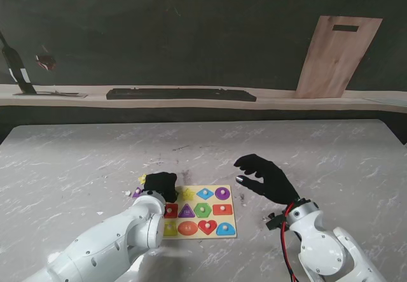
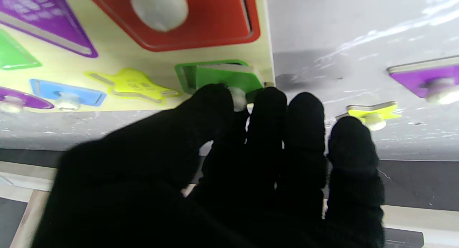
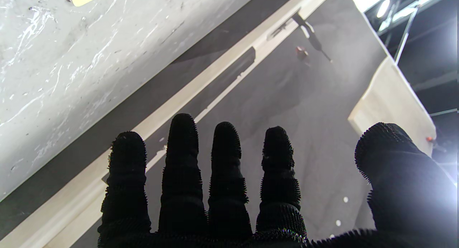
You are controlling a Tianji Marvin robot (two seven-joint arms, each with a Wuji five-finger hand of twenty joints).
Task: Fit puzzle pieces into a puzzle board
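From the stand, the puzzle board [image 1: 199, 211] lies flat on the marble counter [image 1: 95, 161], nearer to me than the counter's middle. The left hand [image 1: 160, 185] sits over the board's far-left corner, fingers curled. The right hand [image 1: 264, 177] hovers to the right of the board, fingers spread, holding nothing.

The left wrist view shows the fingertips [image 2: 267, 101] pinching the white knob of a green piece [image 2: 226, 81] that sits tilted in the board's corner recess, one edge raised. Beside the board, off its edge, lie a yellow star piece [image 2: 374, 111] and a purple piece [image 2: 426, 79] on the counter. The star-shaped recess [image 2: 132, 84] next to the green piece looks unfilled.

The risk, I judge: pressing while the green piece is skewed could jam it or push the light board along the counter.

The right wrist view shows open, empty fingers [image 3: 183, 140] and a corner of the board.
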